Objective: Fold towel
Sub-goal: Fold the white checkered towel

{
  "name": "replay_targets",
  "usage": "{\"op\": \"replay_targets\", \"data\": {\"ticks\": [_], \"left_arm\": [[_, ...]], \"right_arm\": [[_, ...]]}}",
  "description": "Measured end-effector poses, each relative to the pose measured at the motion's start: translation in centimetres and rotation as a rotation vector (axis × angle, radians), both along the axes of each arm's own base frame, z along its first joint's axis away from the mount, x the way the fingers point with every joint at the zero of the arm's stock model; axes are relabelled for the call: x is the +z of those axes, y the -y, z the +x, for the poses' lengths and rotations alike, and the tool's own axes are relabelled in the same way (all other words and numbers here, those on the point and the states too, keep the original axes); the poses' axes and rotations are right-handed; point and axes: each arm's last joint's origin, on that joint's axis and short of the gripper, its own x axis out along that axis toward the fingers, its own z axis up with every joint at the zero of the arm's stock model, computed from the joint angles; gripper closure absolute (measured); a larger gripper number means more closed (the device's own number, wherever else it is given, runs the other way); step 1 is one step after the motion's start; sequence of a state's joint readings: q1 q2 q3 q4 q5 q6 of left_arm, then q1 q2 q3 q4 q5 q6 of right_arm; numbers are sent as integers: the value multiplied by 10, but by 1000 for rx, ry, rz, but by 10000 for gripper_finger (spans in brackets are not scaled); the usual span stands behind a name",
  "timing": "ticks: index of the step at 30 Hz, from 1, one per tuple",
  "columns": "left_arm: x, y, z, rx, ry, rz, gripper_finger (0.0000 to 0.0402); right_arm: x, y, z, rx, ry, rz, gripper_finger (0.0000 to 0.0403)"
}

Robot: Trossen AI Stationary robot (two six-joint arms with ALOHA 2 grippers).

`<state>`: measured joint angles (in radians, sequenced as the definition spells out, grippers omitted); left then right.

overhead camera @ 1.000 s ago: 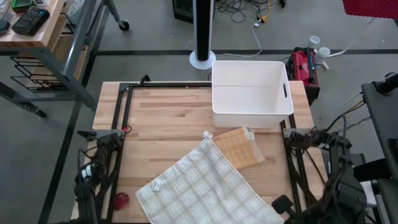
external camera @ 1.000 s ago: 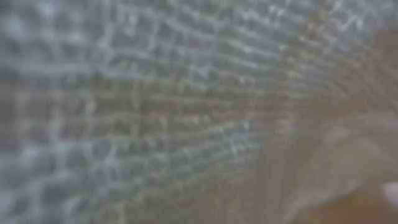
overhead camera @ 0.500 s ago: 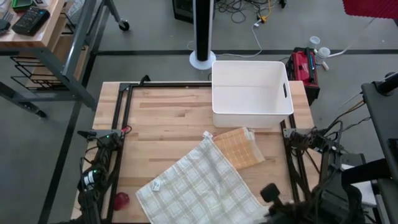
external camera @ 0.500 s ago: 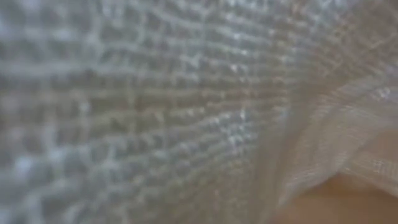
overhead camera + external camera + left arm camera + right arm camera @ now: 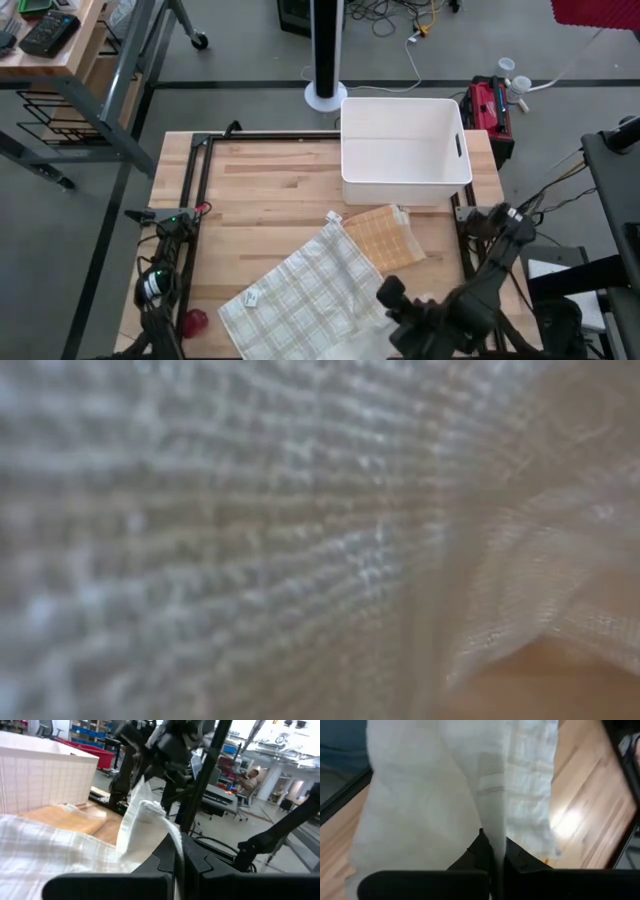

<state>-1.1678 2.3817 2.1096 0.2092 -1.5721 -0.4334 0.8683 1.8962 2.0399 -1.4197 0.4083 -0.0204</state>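
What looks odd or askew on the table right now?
The white plaid towel lies diagonally across the table's near edge, one corner raised in the right hand. It also covers the low camera.

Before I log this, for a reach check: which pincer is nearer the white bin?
Right. The right pincer is on the plaid towel, well below the white bin. The left pincer is out of the overhead view, at the table's near edge.

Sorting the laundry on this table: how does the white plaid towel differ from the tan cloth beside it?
The white plaid towel is larger and spread open at an angle; the tan cloth is smaller and folded compact. The towel is white with faint checks; the cloth is tan-orange. The right gripper pinches the towel; the cloth lies untouched. Both rest on the wooden table.
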Motion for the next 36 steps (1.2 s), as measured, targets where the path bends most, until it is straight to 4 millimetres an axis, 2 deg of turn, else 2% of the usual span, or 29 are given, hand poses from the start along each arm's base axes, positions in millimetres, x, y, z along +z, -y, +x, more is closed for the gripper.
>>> {"op": "replay_targets", "data": {"ticks": [6, 15, 19, 24, 27, 32, 36], "left_arm": [[-30, -6, 3, 8, -5, 12, 402], [-50, -27, 5, 29, 4, -10, 401], [-47, -32, -12, 2, 14, -32, 401], [-60, -37, -36, -40, 24, -60, 401], [-67, -50, -42, -45, 28, -72, 401], [-83, -87, -39, -7, 43, -104, 401], [-83, -113, -47, 1, 45, -109, 402]], "right_arm": [[2, 41, 7, -24, 76, 85, 403], [-15, 107, 13, -51, 200, 231, 403], [-19, 131, 21, -45, 256, 308, 403], [-23, 154, 36, -55, 269, 282, 403], [-29, 164, 48, -34, 272, 224, 403], [-39, 177, 66, 3, 272, 188, 403], [-49, 180, 75, 41, 269, 156, 403]]}}
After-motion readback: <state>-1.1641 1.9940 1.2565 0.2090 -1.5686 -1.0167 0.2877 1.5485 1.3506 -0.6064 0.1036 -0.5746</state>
